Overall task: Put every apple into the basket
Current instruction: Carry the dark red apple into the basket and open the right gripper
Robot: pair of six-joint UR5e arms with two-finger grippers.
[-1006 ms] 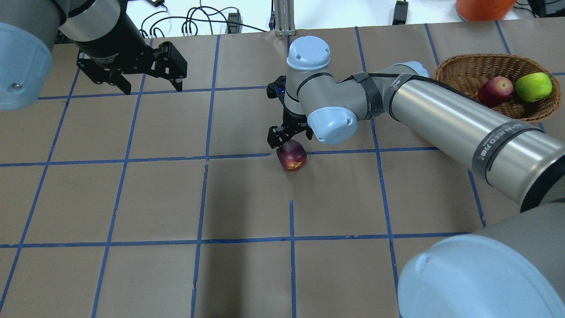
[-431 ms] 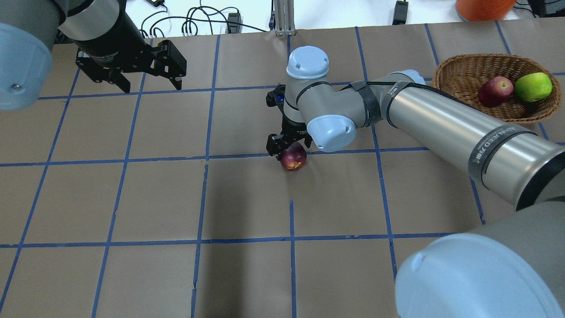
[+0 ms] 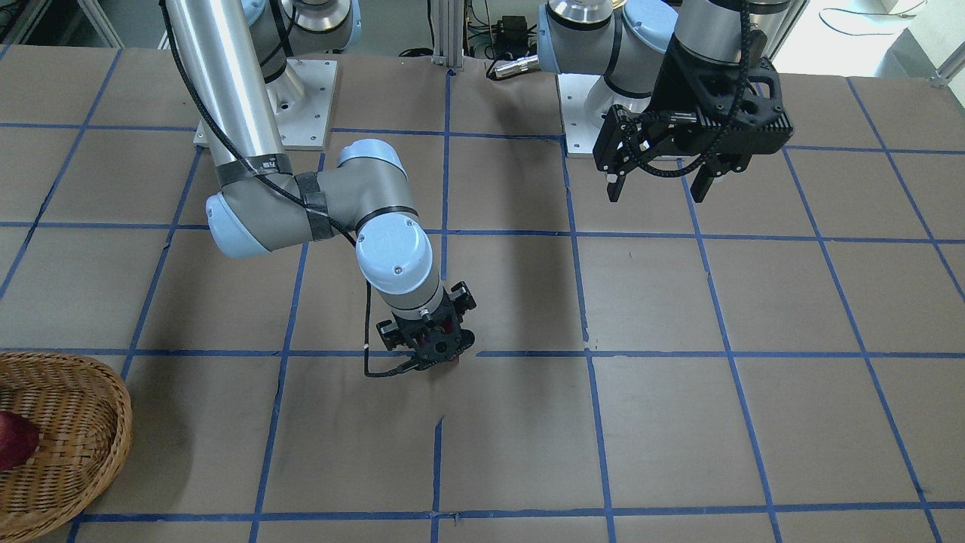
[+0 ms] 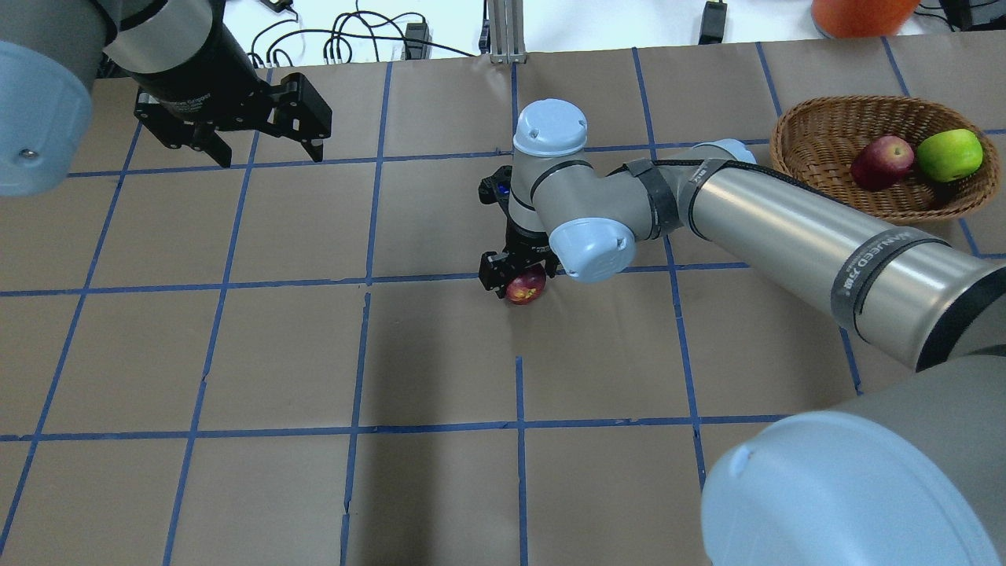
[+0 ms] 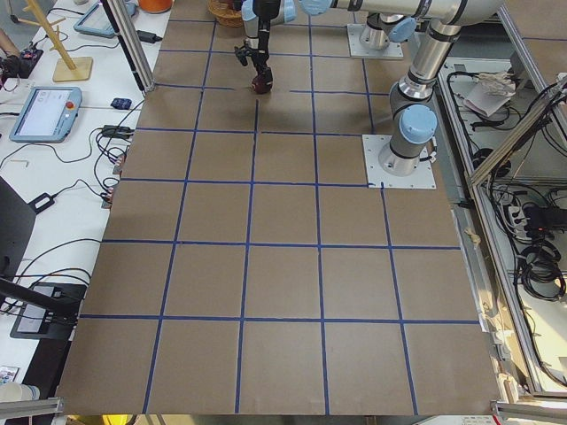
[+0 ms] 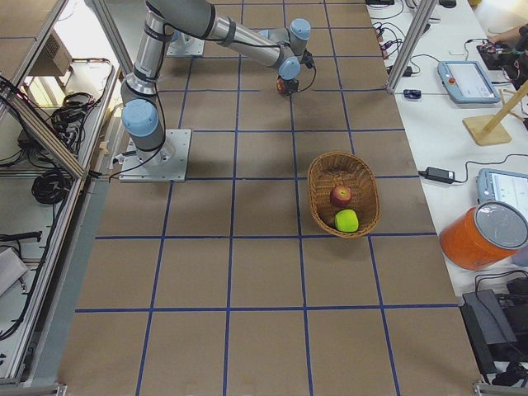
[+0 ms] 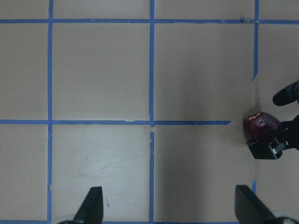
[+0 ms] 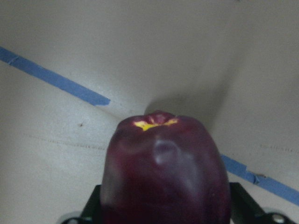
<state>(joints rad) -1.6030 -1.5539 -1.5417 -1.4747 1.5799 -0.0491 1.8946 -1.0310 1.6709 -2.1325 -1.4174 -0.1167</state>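
The right gripper point(image 4: 515, 284) is sitting low around the dark apple point(image 4: 526, 289) in the middle of the table point(image 4: 236, 354), one finger on each side. I cannot tell if it is squeezing yet. It should be pinching the fat middle gently, lifting straight up, then heading toward 2 o'clock to the basket point(image 4: 817, 126), where the red apple point(image 4: 882, 161) and green apple point(image 4: 949, 154) are lying. The left gripper point(image 4: 271, 157) is hanging wide open at 10 o'clock. The wrist is hiding most of the dark apple from above.

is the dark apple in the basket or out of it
Out. The dark apple sits on the table at the right gripper, far from the basket, which holds a red apple and a green apple.
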